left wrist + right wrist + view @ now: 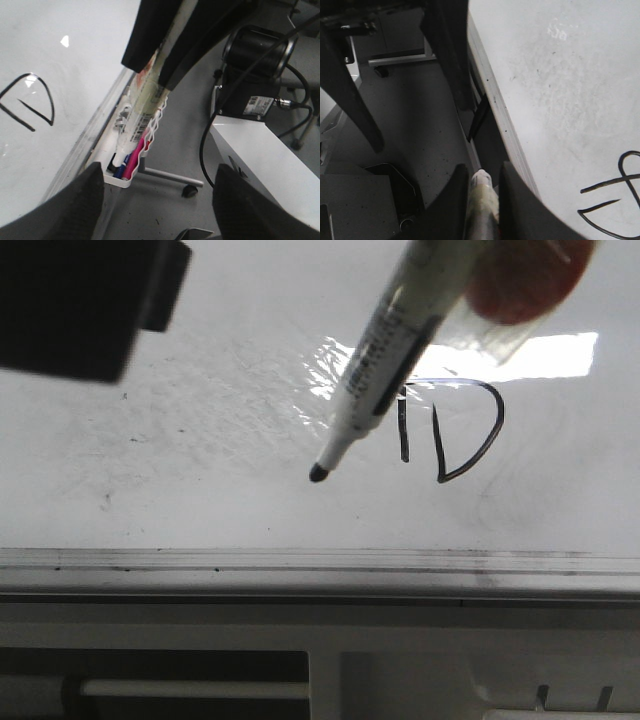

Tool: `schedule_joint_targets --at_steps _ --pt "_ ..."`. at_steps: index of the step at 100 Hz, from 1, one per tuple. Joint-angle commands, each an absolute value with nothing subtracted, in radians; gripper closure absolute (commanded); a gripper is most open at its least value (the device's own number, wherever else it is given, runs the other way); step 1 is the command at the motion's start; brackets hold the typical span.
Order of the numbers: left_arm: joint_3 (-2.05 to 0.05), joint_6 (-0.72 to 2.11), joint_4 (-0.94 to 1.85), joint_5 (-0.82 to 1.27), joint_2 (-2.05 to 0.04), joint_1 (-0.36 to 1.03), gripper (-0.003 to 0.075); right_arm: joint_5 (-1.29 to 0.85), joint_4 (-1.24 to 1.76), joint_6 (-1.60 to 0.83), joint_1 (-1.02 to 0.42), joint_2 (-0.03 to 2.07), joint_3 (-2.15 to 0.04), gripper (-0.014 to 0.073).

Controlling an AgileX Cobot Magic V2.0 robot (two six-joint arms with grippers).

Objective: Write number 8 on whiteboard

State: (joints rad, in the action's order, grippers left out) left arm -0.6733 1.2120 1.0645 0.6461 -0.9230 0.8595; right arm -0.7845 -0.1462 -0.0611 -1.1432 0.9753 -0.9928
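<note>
The whiteboard [200, 440] fills the front view and has a grey metal edge strip [300, 562] along its bottom. Thin black strokes sit right of centre: a short stem and a D-shaped loop. They also show in the left wrist view [30, 102] and the right wrist view [615, 195]. My right gripper [482, 175] is shut on a white marker [385, 350]. The marker's black tip [319, 472] is left of the strokes, held clear of the board. My left gripper [157, 185] is open and empty, off the board's edge.
A white wire tray [131, 162] with pink and blue markers hangs at the board's edge. A dark blurred block [80, 300], seemingly my left arm, covers the upper left. A glare patch [550, 355] lies above the strokes. A white base and black cables [250, 145] stand nearby.
</note>
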Motion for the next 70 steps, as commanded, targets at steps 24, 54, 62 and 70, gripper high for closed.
schedule_joint_targets --at_steps 24,54,62,70 --pt "-0.763 1.398 1.284 0.736 -1.078 0.857 0.0294 -0.715 0.000 -0.205 -1.144 0.974 -1.025 0.0665" --pt "-0.767 1.398 1.343 0.756 -1.122 0.857 0.0534 -0.698 0.041 -0.212 -1.144 0.983 -1.025 0.0665" --pt "-0.767 1.398 1.343 0.758 -1.122 0.857 0.0694 -0.698 0.041 -0.212 -1.144 0.983 -1.025 0.0665" --pt "-0.767 1.398 1.339 0.779 -1.122 0.857 0.0741 -0.698 0.041 -0.212 -1.144 0.983 -1.025 0.0664"
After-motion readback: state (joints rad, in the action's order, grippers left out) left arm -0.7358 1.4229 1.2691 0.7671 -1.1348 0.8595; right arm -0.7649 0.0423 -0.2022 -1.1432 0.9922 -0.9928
